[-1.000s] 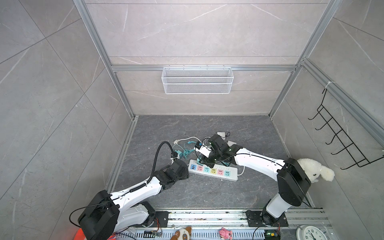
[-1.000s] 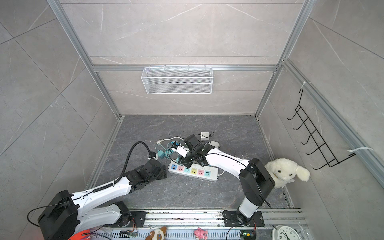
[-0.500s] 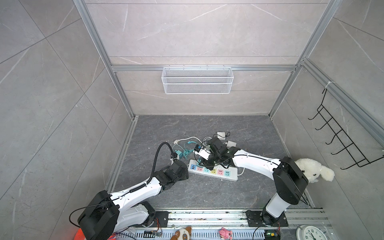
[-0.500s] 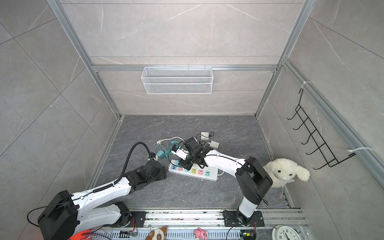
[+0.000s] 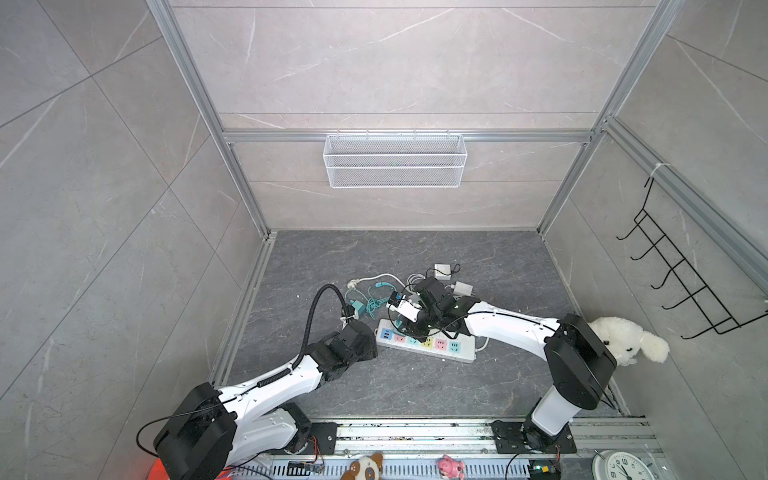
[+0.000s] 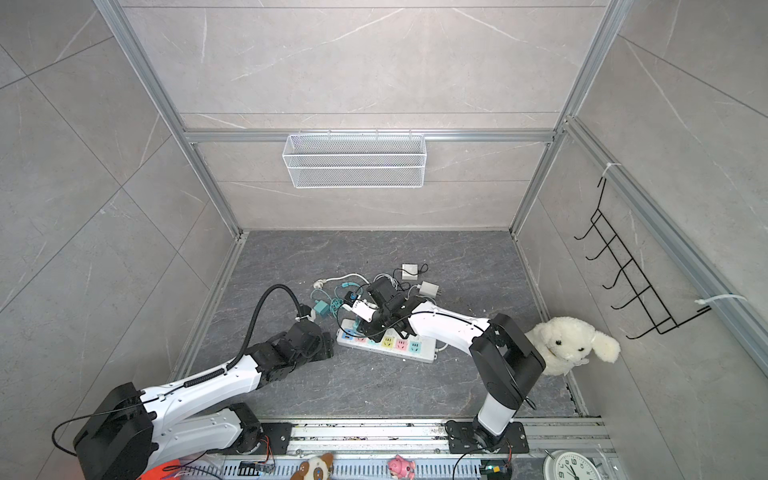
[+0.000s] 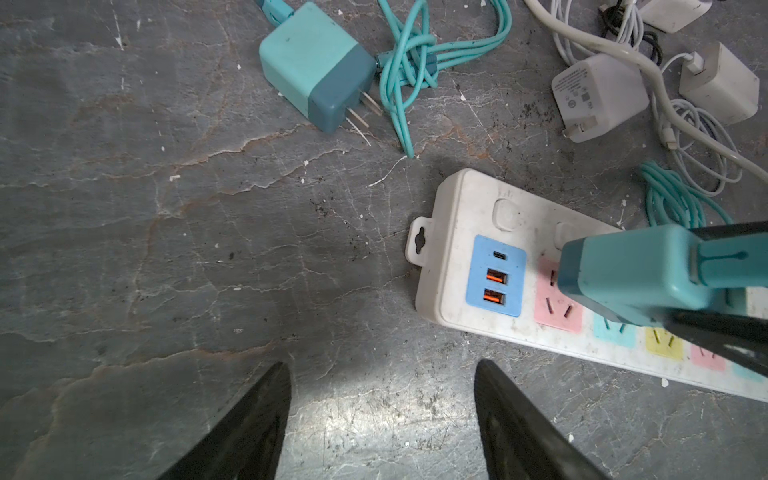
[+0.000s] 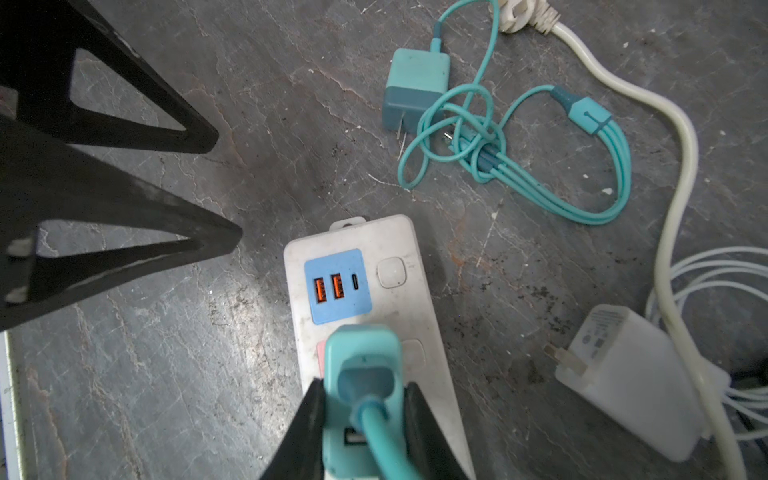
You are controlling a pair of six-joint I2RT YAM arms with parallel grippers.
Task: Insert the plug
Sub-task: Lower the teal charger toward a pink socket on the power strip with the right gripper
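Just below mid-frame in both top views: white power strip (image 5: pixel 467 355) flat on the grey floor, running left to right.

Grip: right gripper (image 8: pixel 363 386) clamped tight on the teal plug (image 7: pixel 631 270), one finger on each flank. The plug sits over the pink socket (image 7: pixel 552 309) near the strip's left end, beside the blue USB block (image 7: pixel 494 276). Prongs hidden, so cannot tell whether they have entered.

Other arm: left gripper (image 7: pixel 380 365) about three-quarters open, empty, low to the floor just left of the strip, not touching it.

Risk: plug body looks tilted against the strip face, so pressing down like that could jam the prongs on the slot edges. Strip is unbraced, and a skewed push may slide or tip it.
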